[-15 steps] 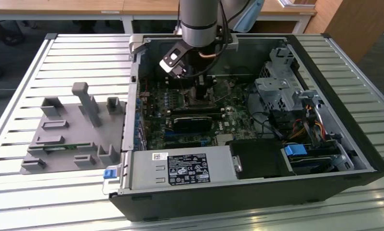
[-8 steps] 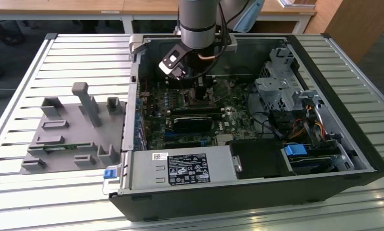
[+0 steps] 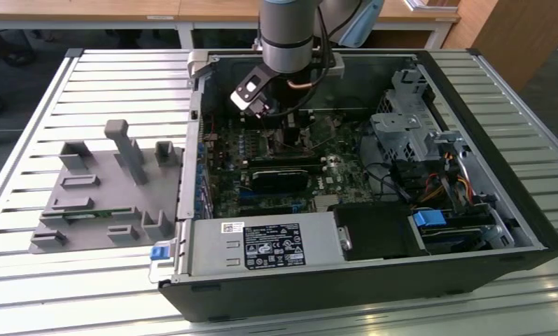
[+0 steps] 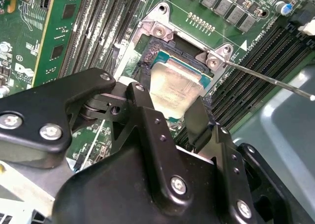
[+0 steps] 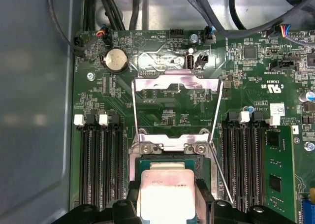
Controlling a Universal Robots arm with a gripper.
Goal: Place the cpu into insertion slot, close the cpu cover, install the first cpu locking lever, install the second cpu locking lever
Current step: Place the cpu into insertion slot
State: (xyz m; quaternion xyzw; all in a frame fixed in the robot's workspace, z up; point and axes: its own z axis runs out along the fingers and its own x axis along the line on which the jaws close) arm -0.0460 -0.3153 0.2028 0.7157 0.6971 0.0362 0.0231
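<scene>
- End effector (image 4: 167, 102) is pinching the cpu (image 4: 174, 83) by two edges, right at the insertion slot (image 4: 147, 61).
- Any tilt or offset is probably risking a jammed, badly seated chip; the cpu cover (image 5: 177, 82) is standing open.

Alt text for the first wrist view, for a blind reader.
The gripper holds the cpu at the insertion slot of a green circuit board. Beyond it the cpu cover is swung open, with long black slots on either side.

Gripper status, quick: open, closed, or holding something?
Gripper: closed on the cpu, at the slot.
</scene>
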